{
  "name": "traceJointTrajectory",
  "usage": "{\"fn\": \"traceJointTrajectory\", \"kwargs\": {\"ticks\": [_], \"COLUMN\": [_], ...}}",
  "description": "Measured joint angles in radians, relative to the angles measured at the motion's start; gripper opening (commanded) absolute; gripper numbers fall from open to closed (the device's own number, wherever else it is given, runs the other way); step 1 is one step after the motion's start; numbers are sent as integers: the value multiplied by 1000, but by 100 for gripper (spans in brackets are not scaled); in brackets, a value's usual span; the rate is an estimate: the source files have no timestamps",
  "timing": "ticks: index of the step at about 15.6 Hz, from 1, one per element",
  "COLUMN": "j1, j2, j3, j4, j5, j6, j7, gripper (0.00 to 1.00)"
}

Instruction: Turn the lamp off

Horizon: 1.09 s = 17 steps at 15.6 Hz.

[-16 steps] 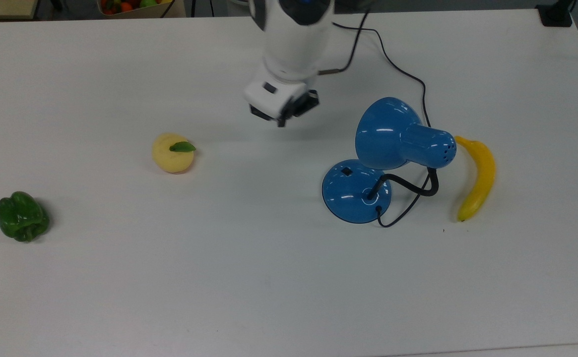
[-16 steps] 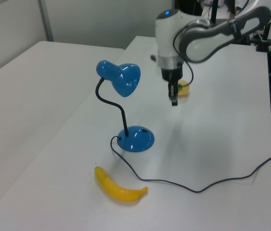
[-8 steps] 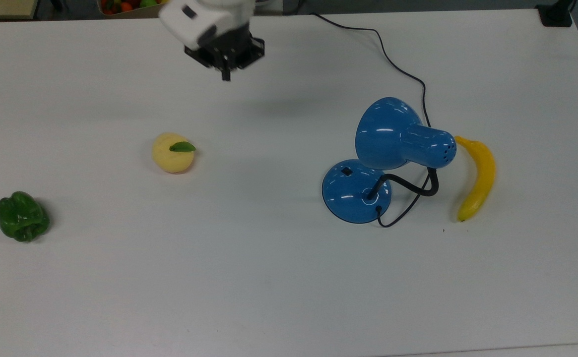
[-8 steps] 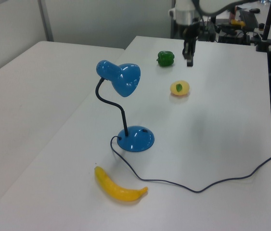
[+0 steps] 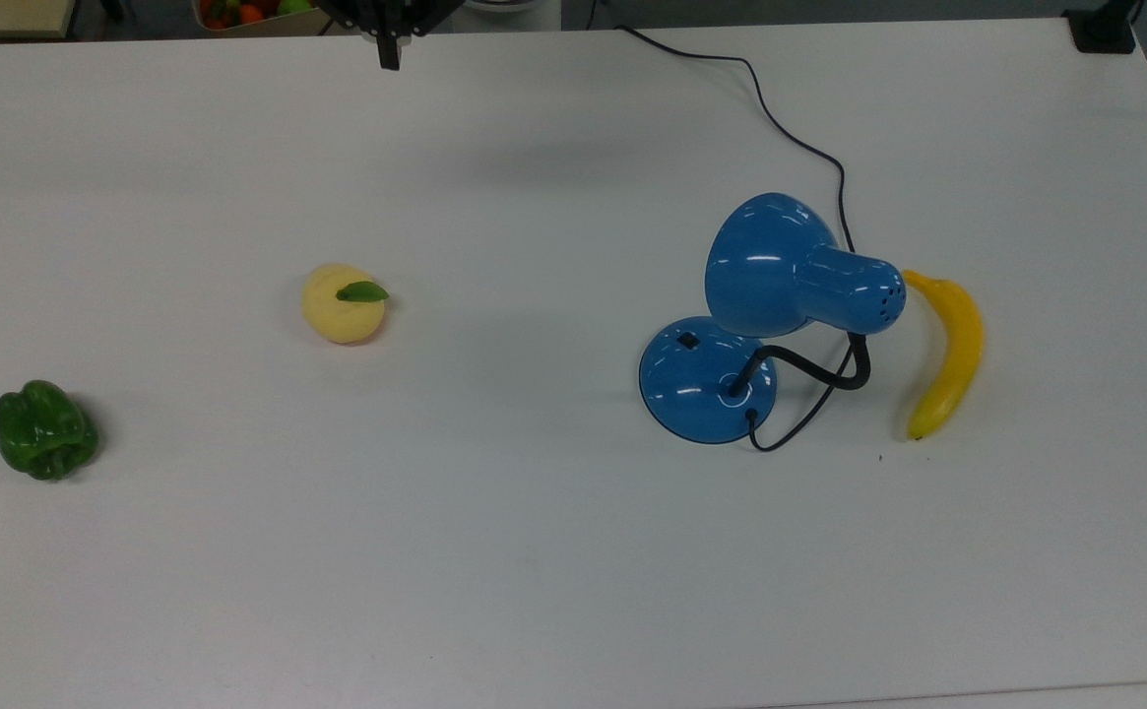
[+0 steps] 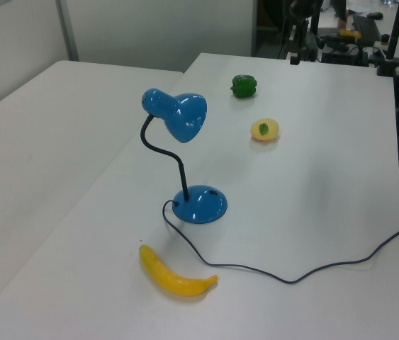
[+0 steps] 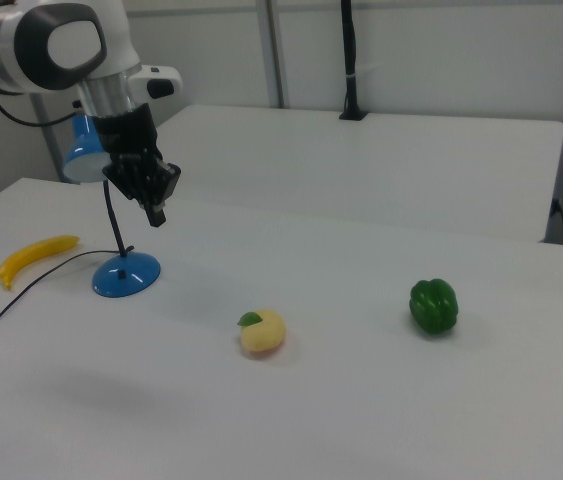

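Observation:
The glossy blue lamp (image 5: 765, 266) stands at the top view's right, its bell shade leaning over the round base (image 5: 706, 384). A small black switch (image 5: 688, 341) sits on the base's upper left side. A black bendy neck (image 6: 173, 157) joins base and shade. My gripper (image 5: 389, 57) is far from the lamp, at the top view's upper edge, shut and holding nothing. In the right view the gripper (image 7: 155, 212) hangs high above the table, in front of the shade (image 7: 83, 158). Whether the bulb is lit I cannot tell.
A banana (image 5: 947, 354) lies just right of the lamp in the top view. A yellow fruit (image 5: 342, 303) with a green leaf and a green pepper (image 5: 44, 430) lie on the white table (image 5: 534, 551). The black cord (image 5: 790, 138) runs to the table's far edge.
My gripper has drawn back from near the lamp, going up and to the top view's upper left edge. The lamp and the fruit have not moved.

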Motion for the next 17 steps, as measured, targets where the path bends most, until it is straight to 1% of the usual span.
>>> {"fn": "traceJointTrajectory", "kwargs": {"ticks": [1, 2, 3, 4, 5, 12, 17], "j1": [0, 0, 0, 0, 0, -24, -26], "j2": [-3, -4, -4, -4, -4, -22, -32], "j3": [0, 0, 0, 0, 0, -3, -3], "j4": [0, 0, 0, 0, 1, 9, 9], "j5": [0, 0, 0, 0, 0, -1, -1], "j6": [-4, -8, -9, -12, -17, -23, -27], "j7": [0, 1, 1, 1, 2, 1, 1], "gripper": [28, 46, 66, 89, 100, 100, 100]}}
